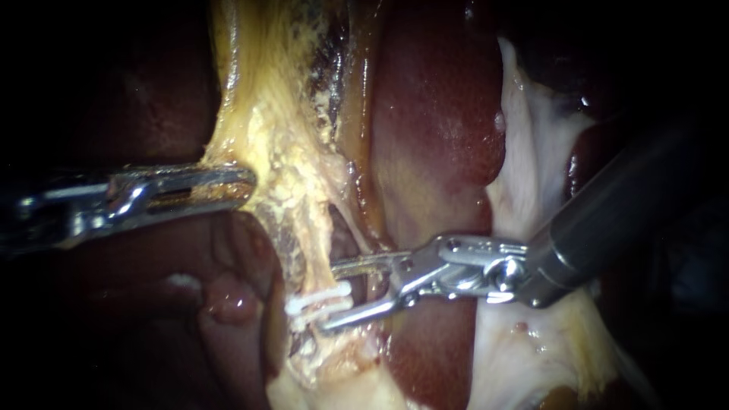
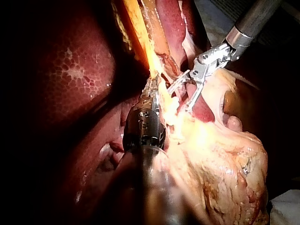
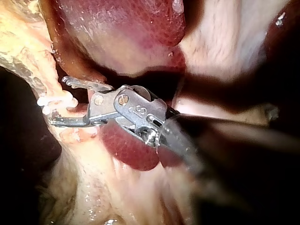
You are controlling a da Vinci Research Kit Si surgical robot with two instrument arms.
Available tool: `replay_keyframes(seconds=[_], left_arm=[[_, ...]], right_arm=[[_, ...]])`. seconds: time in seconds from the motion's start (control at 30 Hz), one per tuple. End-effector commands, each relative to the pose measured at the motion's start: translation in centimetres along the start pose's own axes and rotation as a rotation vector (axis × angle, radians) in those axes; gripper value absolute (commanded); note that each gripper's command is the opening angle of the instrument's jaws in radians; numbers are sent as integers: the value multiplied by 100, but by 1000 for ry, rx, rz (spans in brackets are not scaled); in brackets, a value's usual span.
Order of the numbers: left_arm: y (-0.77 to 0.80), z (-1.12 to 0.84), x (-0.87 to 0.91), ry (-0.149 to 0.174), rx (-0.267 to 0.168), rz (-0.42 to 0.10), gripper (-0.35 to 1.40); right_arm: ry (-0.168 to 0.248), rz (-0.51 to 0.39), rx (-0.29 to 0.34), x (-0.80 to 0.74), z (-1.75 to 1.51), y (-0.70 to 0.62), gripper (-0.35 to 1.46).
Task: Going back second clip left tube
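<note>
Low on the left tube (image 1: 302, 241), a white clip (image 1: 319, 301) lies between the tips of the right instrument's (image 1: 331, 296) open, empty hand; tube judged soft, slick, easily torn; left instrument's (image 1: 244, 184) hand is closed on fatty tissue (image 1: 266, 144) above, the safer hold.

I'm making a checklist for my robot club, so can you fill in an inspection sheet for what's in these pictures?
Surface: liver, red and wet, with pale tissue beside it.
Job's things: white clip sitting across the tube.
Clutter: nothing seen.
End effectors: left instrument, jaws shut on yellow tissue; right instrument, jaws open, the clip between them.
Cables: nothing seen.
Surroundings: dark; nothing seen.
</note>
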Motion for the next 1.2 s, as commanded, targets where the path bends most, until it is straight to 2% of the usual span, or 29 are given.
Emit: replay_keyframes(seconds=[0.03, 0.23, 0.43, 0.53, 0.67, 0.73, 1.0, 1.2], left_arm=[[0, 0, 0, 0, 0, 0, -35], [0, 1, 2, -1, -1, 1, -35], [1, 5, 3, -2, -1, 2, -35], [2, 7, 4, -3, -2, 2, -35], [5, 13, 8, -5, -4, 5, -35], [6, 23, 16, -4, -11, 8, -35], [15, 73, 42, 44, -4, 19, -35], [15, 97, 45, 66, 9, 17, -35]], right_arm=[[10, -14, -2, 5, -9, -2, 60], [51, -76, -4, 41, -52, -24, 60], [96, -136, -22, 88, -97, -43, 60], [104, -150, -32, 99, -111, -46, 60], [107, -158, -34, 100, -120, -46, 60], [106, -164, -36, 98, -119, -45, 60], [101, -231, -39, 94, -119, -42, 60], [98, -261, -40, 93, -120, -42, 60]])
